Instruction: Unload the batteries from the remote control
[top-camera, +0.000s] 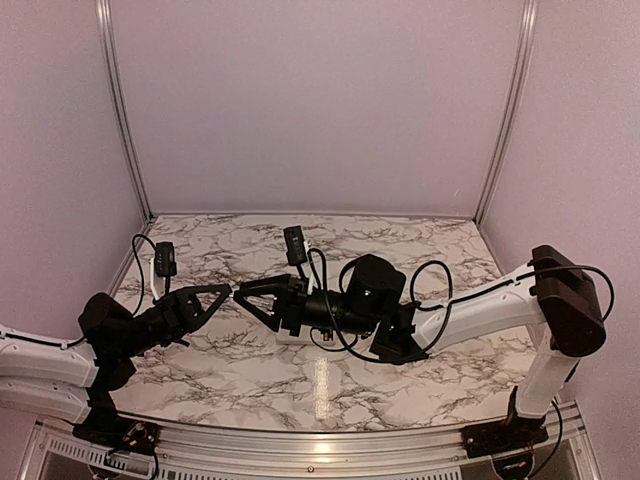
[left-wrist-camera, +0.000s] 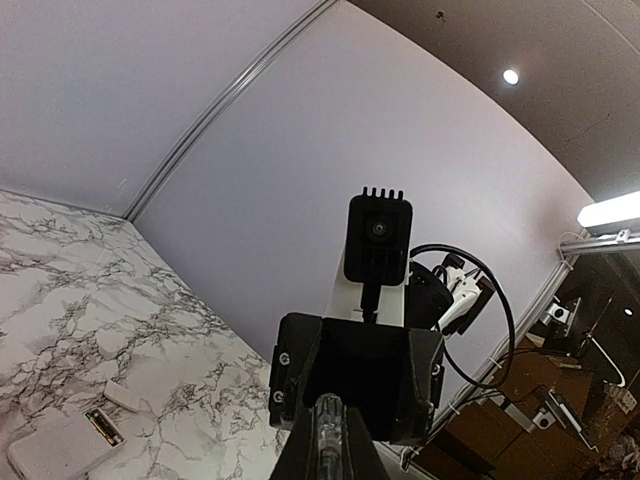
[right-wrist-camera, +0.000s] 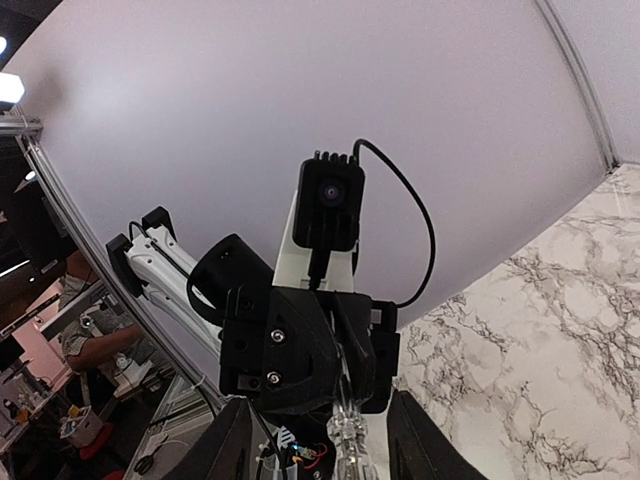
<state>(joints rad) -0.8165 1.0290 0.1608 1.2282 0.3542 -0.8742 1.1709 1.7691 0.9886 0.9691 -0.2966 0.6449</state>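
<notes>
The white remote control (left-wrist-camera: 55, 450) lies on the marble table with its back open. A gold-brown battery (left-wrist-camera: 103, 427) sits in its compartment; the dark battery does not show. In the top view only a white edge of the remote (top-camera: 293, 337) shows under the right arm. My left gripper (left-wrist-camera: 328, 420) is shut on a thin clear rod (left-wrist-camera: 330, 445). It meets my right gripper (top-camera: 250, 298) tip to tip above the table. My right gripper (right-wrist-camera: 320, 425) is open, its fingers (right-wrist-camera: 232, 445) wide on either side of the rod (right-wrist-camera: 347, 450).
A small white cover piece (left-wrist-camera: 125, 397) lies on the table just beyond the remote. Purple walls with metal corner posts (top-camera: 122, 110) close the back and sides. Cables loop over the right arm (top-camera: 430, 290).
</notes>
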